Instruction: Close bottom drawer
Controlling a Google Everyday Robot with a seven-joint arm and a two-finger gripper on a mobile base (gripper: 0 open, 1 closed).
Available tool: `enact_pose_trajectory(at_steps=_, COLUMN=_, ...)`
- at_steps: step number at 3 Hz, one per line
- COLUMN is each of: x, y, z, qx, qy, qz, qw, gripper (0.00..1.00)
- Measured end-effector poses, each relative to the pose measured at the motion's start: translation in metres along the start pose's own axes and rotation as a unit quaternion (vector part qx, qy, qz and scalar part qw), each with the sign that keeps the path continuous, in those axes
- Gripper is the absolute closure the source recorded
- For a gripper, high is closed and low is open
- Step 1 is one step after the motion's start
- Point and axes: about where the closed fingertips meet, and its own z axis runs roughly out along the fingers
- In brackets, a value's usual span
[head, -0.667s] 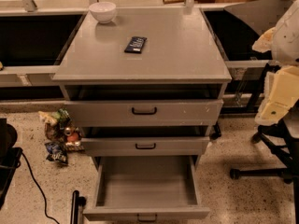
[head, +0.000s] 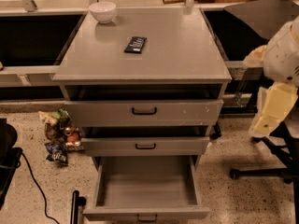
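The grey cabinet (head: 145,55) has three drawers. The bottom drawer (head: 145,185) is pulled far out, showing its deep grey box with nothing in it. Its front with the small black loop handle (head: 147,217) lies at the lower edge of the view. The middle drawer (head: 145,146) and the top drawer (head: 144,111) each stand a little way out. My gripper (head: 262,125) hangs at the end of the white and cream arm (head: 282,55) at the right. It is to the right of the cabinet at about the top drawer's height, touching nothing.
A white bowl (head: 103,10) and a dark snack bar (head: 135,45) sit on the cabinet top. Snack packets (head: 58,134) lie on the floor to the left, near a black cable (head: 35,185). A chair base (head: 261,171) stands on the right. A black post (head: 74,206) is by the drawer's left corner.
The arm's cream end has dropped slightly at the right. The three drawers have not moved.
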Motion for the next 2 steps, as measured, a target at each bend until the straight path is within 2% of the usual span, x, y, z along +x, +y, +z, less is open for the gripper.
enact_pose_trajectory(at_steps=1, x=0.001, y=0.016, z=0.059, qx=-0.035, qy=-0.039, qz=-0.021, qw=0.9984, gripper=0.00)
enact_pose_trajectory(at_steps=2, x=-0.008, y=0.036, z=0.120, qx=-0.064, qy=-0.087, qz=-0.044, qw=0.9931, gripper=0.00)
